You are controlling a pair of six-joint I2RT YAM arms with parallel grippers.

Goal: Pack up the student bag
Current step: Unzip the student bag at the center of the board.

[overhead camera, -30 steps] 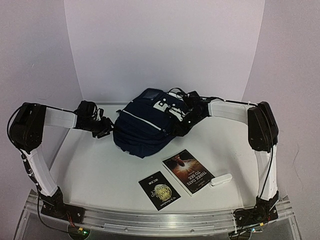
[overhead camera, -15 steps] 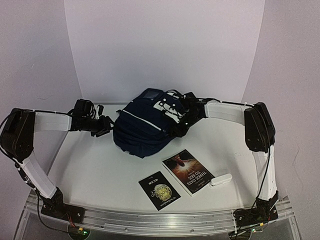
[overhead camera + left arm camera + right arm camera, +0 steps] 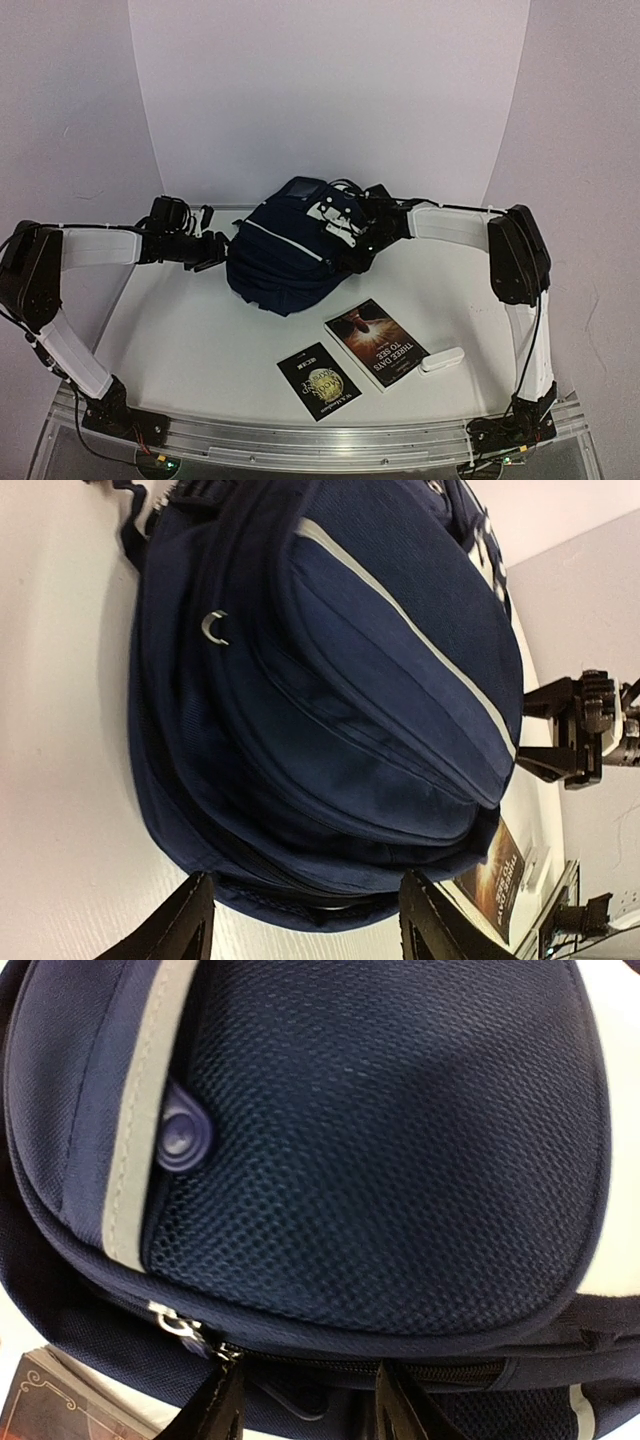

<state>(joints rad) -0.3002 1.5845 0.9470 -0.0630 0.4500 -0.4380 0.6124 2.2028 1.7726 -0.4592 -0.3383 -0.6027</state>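
White worktop [image 3: 200, 350], seen from above, fills the lower half of the frame. The student bag [image 3: 285, 255], dark navy, lies on it at centre, towards the back, with a thin pale stripe [image 3: 400, 610] across its front and a grey square label [image 3: 300, 188] at its far end. The left arm [image 3: 100, 245] reaches in from the left edge and the right arm [image 3: 455, 222] from the right edge. The left gripper [image 3: 210, 252] sits just beside the bag's left flank, its fingers [image 3: 190, 920] spread wide and released. The right gripper [image 3: 362, 235] is at the bag's upper right, fingers against the seam below a mesh pocket [image 3: 380, 1140]; whether it grasps the fabric cannot be told. A larger book [image 3: 378, 343], a smaller book [image 3: 319, 380] and a white bar [image 3: 441, 359] lie at lower centre-right, apart from the bag.
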